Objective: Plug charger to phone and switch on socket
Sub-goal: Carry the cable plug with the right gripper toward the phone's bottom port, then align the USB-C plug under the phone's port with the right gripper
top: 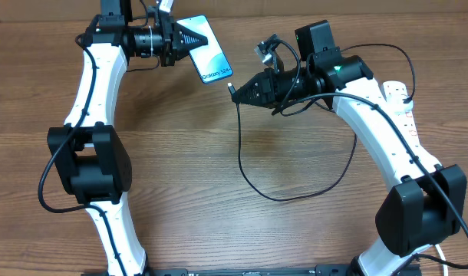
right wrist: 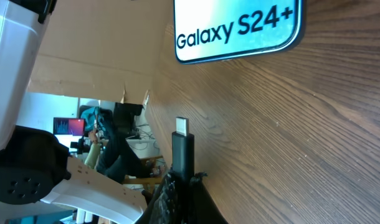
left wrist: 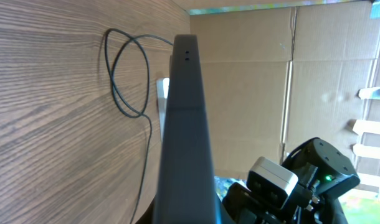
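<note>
Fingertips of my right gripper (top: 238,90) pinch the charger (right wrist: 182,149) just behind its tip, which points at the phone (top: 215,65) close ahead. My left gripper (top: 199,38) clamps the phone's far end. Cable loops over the table (top: 180,192); the socket (top: 397,90) lies at far right.

My overhead view looks straight down from well above the table (top: 219,230), wide, taking in the whole workspace with the phone (top: 207,50) and the charger (top: 242,153). My left wrist camera sits right against the phone (left wrist: 187,124), sighting along its dark edge across the table toward the cardboard wall (left wrist: 252,74), and catches the charger's loop (left wrist: 124,74) that overhead also has. My right wrist camera rides low and close, facing along the charger's tip (right wrist: 182,146) at the phone's screen (right wrist: 237,28), both shared with overhead.
</note>
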You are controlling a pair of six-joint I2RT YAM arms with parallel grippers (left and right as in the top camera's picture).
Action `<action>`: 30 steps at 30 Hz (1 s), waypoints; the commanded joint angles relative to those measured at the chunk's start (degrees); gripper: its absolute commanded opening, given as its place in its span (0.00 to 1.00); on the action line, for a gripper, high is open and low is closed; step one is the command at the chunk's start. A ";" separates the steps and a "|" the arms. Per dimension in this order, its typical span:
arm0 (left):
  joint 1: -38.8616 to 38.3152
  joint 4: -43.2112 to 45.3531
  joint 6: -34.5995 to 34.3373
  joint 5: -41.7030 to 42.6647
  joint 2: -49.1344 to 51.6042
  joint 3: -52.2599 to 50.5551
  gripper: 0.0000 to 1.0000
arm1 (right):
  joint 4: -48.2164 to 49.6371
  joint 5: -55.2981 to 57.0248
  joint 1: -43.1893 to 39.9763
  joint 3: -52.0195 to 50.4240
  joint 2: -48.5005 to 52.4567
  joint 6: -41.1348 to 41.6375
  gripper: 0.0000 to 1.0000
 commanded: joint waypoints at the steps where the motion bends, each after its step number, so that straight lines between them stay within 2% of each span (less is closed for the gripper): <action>1: -0.11 0.35 -1.31 4.07 -0.42 0.70 0.04 | 0.26 -1.18 0.28 -0.07 -0.74 -0.50 0.04; 12: -0.11 1.79 -3.58 4.11 -0.42 0.70 0.04 | 0.87 -1.16 0.28 -0.07 -0.74 -0.55 0.04; 21: -0.13 4.28 -7.45 7.39 -0.42 0.70 0.04 | 1.77 -1.18 1.07 -0.07 -0.74 -0.48 0.04; 30: -0.15 4.33 -7.45 10.80 -0.42 0.70 0.04 | 4.35 -0.66 1.77 -0.07 -0.74 0.76 0.04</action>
